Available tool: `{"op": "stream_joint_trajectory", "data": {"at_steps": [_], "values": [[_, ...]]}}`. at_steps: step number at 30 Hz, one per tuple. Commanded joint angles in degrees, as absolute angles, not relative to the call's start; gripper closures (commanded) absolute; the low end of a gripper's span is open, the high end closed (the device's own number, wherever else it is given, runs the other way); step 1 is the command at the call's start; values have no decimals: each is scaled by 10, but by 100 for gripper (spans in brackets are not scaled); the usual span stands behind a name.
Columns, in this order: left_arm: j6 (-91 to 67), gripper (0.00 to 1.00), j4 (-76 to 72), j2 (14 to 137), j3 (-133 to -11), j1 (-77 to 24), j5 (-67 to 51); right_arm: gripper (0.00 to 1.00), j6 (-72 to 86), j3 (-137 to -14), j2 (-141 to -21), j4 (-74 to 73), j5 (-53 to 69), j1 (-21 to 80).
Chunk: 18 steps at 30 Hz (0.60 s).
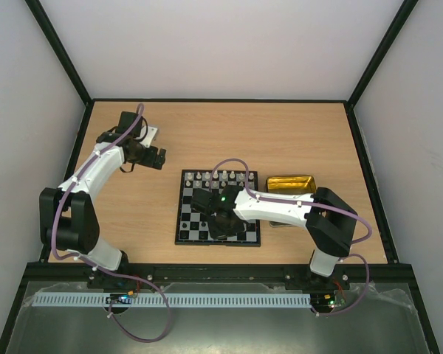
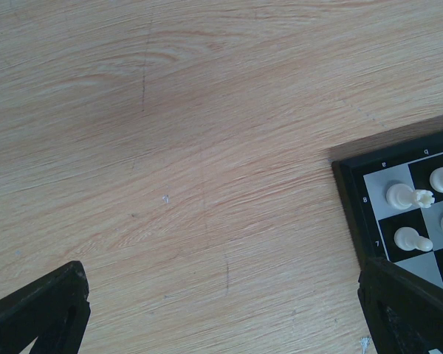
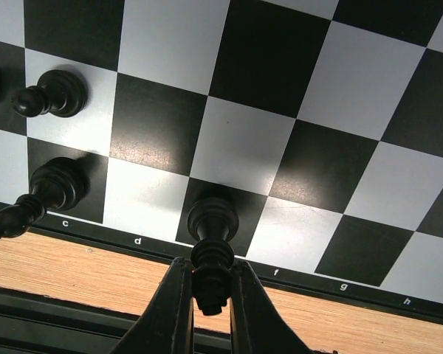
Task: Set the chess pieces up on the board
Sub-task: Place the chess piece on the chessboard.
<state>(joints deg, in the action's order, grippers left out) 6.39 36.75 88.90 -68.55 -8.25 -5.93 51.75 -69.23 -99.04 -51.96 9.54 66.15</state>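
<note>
The board (image 1: pixel 188 230) lies mid-table with white pieces (image 1: pixel 215 176) along its far row. My right gripper (image 3: pixel 209 289) is shut on the top of a black piece (image 3: pixel 213 221), whose base stands on the dark near-edge square above the gap between labels d and f. Three other black pieces (image 3: pixel 55 93) (image 3: pixel 52 186) stand to its left. In the top view the right gripper (image 1: pixel 223 220) hangs over the board's near side. My left gripper (image 1: pixel 156 157) is open and empty over bare wood, left of the board's far corner (image 2: pixel 354 192), where white pieces (image 2: pixel 406 196) show.
A shiny gold tray (image 1: pixel 291 184) sits just right of the board, behind my right arm. The table's black front rail (image 1: pixel 221 273) runs along the near edge, close to the board. Walls enclose the table on three sides.
</note>
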Motion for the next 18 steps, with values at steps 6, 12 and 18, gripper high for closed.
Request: {"op": "stream_joint_trajectory", "data": {"at_steps": [6, 12, 18], "values": [[64, 1, 367, 897, -685, -85, -54, 98, 524, -682, -988, -517, 96, 666], [63, 1, 367, 898, -686, -85, -55, 98, 529, -673, -982, -512, 99, 667], [63, 1, 367, 899, -685, -85, -56, 97, 527, -673, -984, -509, 101, 667]]}}
